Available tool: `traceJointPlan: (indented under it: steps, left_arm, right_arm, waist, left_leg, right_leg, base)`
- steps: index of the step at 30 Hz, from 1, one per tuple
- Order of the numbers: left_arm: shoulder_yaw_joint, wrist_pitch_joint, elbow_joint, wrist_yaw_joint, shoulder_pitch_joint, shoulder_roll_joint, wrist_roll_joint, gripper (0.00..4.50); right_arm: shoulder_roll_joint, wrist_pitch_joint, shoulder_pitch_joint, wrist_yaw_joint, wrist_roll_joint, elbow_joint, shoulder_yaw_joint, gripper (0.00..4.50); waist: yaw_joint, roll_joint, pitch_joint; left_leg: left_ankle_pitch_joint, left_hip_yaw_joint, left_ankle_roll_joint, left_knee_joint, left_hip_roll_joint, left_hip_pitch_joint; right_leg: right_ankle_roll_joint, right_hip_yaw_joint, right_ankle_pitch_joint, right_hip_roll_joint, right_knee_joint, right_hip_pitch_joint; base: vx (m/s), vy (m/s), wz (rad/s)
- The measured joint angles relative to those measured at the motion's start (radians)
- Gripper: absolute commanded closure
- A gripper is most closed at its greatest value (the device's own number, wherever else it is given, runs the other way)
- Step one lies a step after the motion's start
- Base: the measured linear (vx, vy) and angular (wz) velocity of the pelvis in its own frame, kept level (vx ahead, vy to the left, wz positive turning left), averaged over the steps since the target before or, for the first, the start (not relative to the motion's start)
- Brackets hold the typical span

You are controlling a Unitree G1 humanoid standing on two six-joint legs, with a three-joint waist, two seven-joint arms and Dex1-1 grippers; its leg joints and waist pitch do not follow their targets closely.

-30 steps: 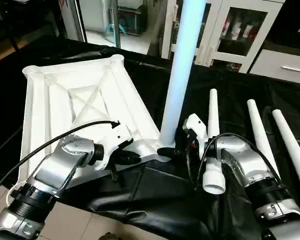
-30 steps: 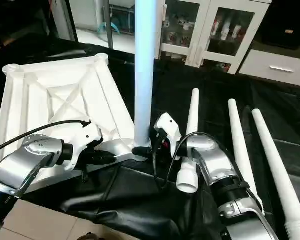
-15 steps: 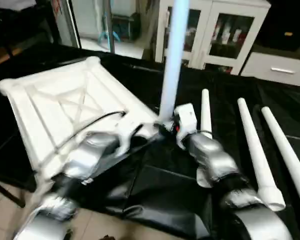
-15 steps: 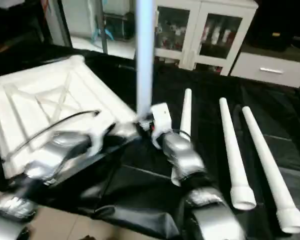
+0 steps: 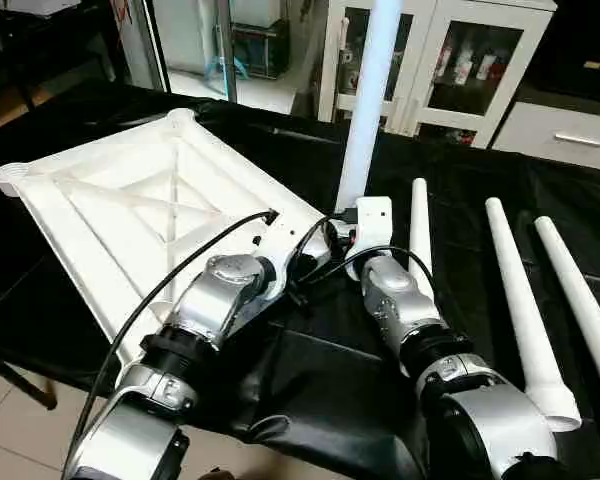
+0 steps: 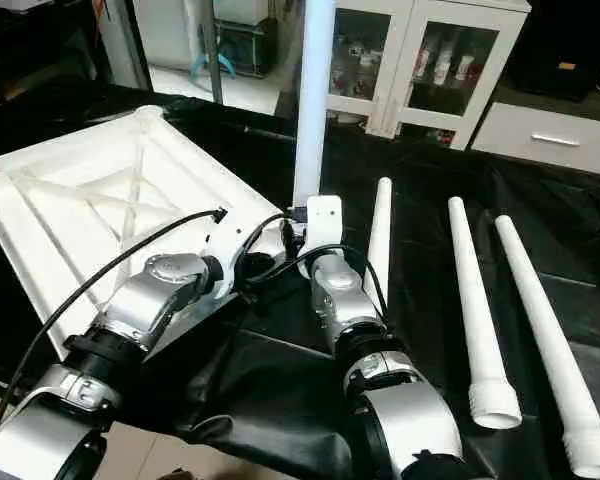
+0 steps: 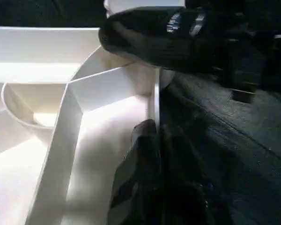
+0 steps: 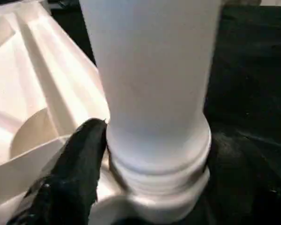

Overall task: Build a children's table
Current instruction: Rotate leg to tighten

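Note:
The children's table top point(image 5: 110, 200) lies upside down on the left, its ribbed X-braced underside facing up. One white leg point(image 5: 365, 110) stands upright in the near right corner socket. My right gripper point(image 5: 342, 232) is shut around this leg's base, and one black finger point(image 8: 79, 164) presses on the collar. Beside that corner, my left gripper point(image 7: 154, 154) is shut on the top's thin rim point(image 7: 155, 103). Three loose legs point(image 5: 420, 230) point(image 5: 520, 290) point(image 5: 580, 300) lie side by side to the right.
A black cover point(image 5: 310, 380) drapes the work table and wrinkles near the front edge. A black cable point(image 5: 180, 280) loops over my left forearm. White glass-door cabinets point(image 5: 460, 70) stand behind the table. Tiled floor point(image 5: 20, 420) lies below on the near left.
The camera has barely moved. My right wrist has moved from the leg's right side to close in front of its base. The left gripper stays at the corner rim.

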Motion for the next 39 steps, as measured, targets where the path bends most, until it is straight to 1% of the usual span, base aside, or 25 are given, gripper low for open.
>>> traceJointPlan:
  steps: [1, 3, 5, 7, 8, 9, 10, 11, 13, 16, 22, 24, 31, 38, 39]
  left_arm:
    - [-0.001, 0.000, -0.007, -0.009, 0.003, 0.009, 0.001, 4.50]
    - [-0.012, 0.002, -0.051, -0.034, 0.023, 0.040, 0.003, 4.50]
    - [-0.028, 0.002, -0.103, -0.079, 0.048, 0.075, 0.002, 4.50]
    - [-0.047, 0.001, -0.177, -0.154, 0.085, 0.131, -0.005, 4.50]
    - [-0.055, 0.003, -0.202, -0.185, 0.096, 0.149, -0.008, 4.50]
    - [-0.063, 0.002, -0.228, -0.216, 0.108, 0.172, -0.012, 4.50]
    - [-0.072, 0.005, -0.255, -0.251, 0.121, 0.196, -0.016, 4.50]
    - [-0.080, 0.007, -0.273, -0.277, 0.128, 0.214, -0.022, 4.50]
    - [-0.091, 0.008, -0.321, -0.341, 0.156, 0.257, -0.041, 4.50]
    - [-0.110, 0.012, -0.365, -0.404, 0.173, 0.306, -0.048, 4.50]
    - [-0.124, 0.029, -0.411, -0.472, 0.195, 0.347, -0.057, 4.50]
    - [-0.125, 0.033, -0.414, -0.480, 0.195, 0.351, -0.058, 4.50]
    - [-0.124, 0.038, -0.416, -0.484, 0.195, 0.353, -0.058, 4.50]
    - [-0.124, 0.043, -0.421, -0.489, 0.195, 0.354, -0.058, 4.50]
    - [-0.124, 0.043, -0.421, -0.489, 0.195, 0.354, -0.058, 4.50]
  right_arm:
    - [-0.001, -0.004, 0.003, 0.021, 0.005, -0.002, 0.000, 0.80]
    - [-0.015, -0.001, 0.024, 0.094, 0.019, -0.032, 0.006, 0.65]
    - [-0.045, 0.020, 0.045, 0.171, 0.019, -0.070, 0.024, 0.50]
    - [-0.107, 0.056, 0.077, 0.269, 0.003, -0.132, 0.070, 0.32]
    - [-0.137, 0.074, 0.093, 0.313, -0.002, -0.164, 0.084, 0.32]
    - [-0.159, 0.085, 0.109, 0.365, -0.002, -0.198, 0.101, 0.17]
    - [-0.186, 0.108, 0.127, 0.427, -0.002, -0.242, 0.121, 0.08]
    - [-0.214, 0.125, 0.145, 0.477, -0.002, -0.281, 0.137, 0.08]
    - [-0.289, 0.169, 0.191, 0.628, 0.012, -0.383, 0.178, 0.03]
    - [-0.351, 0.211, 0.233, 0.769, 0.041, -0.460, 0.200, 0.03]
    - [-0.435, 0.264, 0.273, 0.910, 0.053, -0.538, 0.235, 0.03]
    - [-0.440, 0.278, 0.274, 0.919, 0.052, -0.551, 0.236, 0.03]
    - [-0.407, 0.277, 0.264, 0.908, 0.049, -0.544, 0.236, 0.03]
    - [-0.400, 0.277, 0.261, 0.915, 0.053, -0.542, 0.236, 0.03]
    - [-0.398, 0.277, 0.261, 0.916, 0.053, -0.541, 0.236, 0.20]
  waist:
    - [-0.005, 0.000, 0.000]
    - [-0.011, 0.000, 0.000]
    - [-0.013, 0.001, 0.001]
    - [-0.007, 0.001, 0.001]
    - [-0.003, 0.001, 0.001]
    - [0.002, 0.002, 0.001]
    - [0.011, 0.002, 0.001]
    - [0.018, 0.002, 0.002]
    - [0.028, 0.005, 0.003]
    - [0.028, 0.008, 0.004]
    - [0.025, 0.009, 0.004]
    - [0.024, 0.009, 0.004]
    - [0.023, 0.010, 0.004]
    - [0.024, 0.010, 0.004]
    - [0.024, 0.010, 0.004]
  left_leg:
    - [0.000, 0.000, 0.000, 0.000, 0.000, 0.000]
    - [0.000, 0.000, 0.000, -0.002, 0.000, -0.002]
    - [0.000, 0.000, 0.000, -0.002, 0.001, -0.007]
    - [0.001, 0.000, 0.000, -0.001, 0.002, -0.013]
    - [0.001, -0.001, 0.000, -0.001, 0.003, -0.015]
    - [0.002, -0.001, 0.002, -0.001, 0.003, -0.017]
    - [0.001, 0.000, 0.003, -0.001, 0.003, -0.017]
    - [0.001, 0.000, 0.004, -0.001, 0.003, -0.017]
    - [0.000, 0.000, 0.005, 0.000, 0.003, -0.017]
    - [-0.001, 0.001, 0.003, 0.001, 0.002, -0.016]
    - [-0.001, 0.001, 0.003, 0.002, 0.002, -0.011]
    - [-0.001, 0.001, 0.003, 0.002, 0.002, -0.010]
    - [-0.001, 0.001, 0.003, 0.002, 0.002, -0.011]
    - [-0.001, 0.001, 0.003, 0.002, 0.002, -0.010]
    - [-0.001, 0.001, 0.003, 0.002, 0.002, -0.010]
  right_leg:
    - [0.000, 0.000, 0.000, 0.000, 0.000, 0.000]
    - [0.000, 0.000, 0.000, 0.001, -0.001, -0.002]
    - [0.000, -0.001, 0.000, 0.002, -0.002, -0.006]
    - [0.000, -0.003, 0.000, 0.003, -0.002, -0.012]
    - [0.000, -0.003, 0.000, 0.003, -0.002, -0.014]
    - [0.000, -0.004, -0.001, 0.002, -0.002, -0.014]
    - [-0.001, -0.004, -0.001, 0.002, -0.002, -0.015]
    - [-0.001, -0.004, -0.001, 0.002, -0.003, -0.015]
    - [-0.001, -0.004, -0.001, 0.002, -0.005, -0.013]
    - [-0.001, -0.003, -0.001, 0.001, -0.006, -0.012]
    - [-0.001, -0.002, -0.001, 0.001, -0.003, -0.008]
    - [-0.001, -0.002, -0.001, 0.001, -0.002, -0.007]
    - [-0.001, -0.002, -0.001, 0.001, -0.002, -0.008]
    - [-0.001, -0.002, -0.001, 0.001, -0.002, -0.008]
    - [-0.001, -0.002, -0.001, 0.001, -0.002, -0.008]
  base:
    - [0.000, 0.000, 0.00]
    - [0.000, 0.000, 0.00]
    - [0.000, 0.000, 0.00]
    - [0.000, 0.000, 0.00]
    - [0.000, 0.000, 0.00]
    - [0.000, 0.000, 0.00]
    - [0.000, 0.000, 0.00]
    - [0.000, 0.000, 0.00]
    - [0.000, 0.000, 0.00]
    - [0.000, 0.000, 0.00]
    - [0.000, 0.000, 0.00]
    - [0.000, 0.000, 0.00]
    - [0.000, 0.000, 0.00]
    - [0.000, 0.000, 0.00]
    - [0.000, 0.000, 0.00]
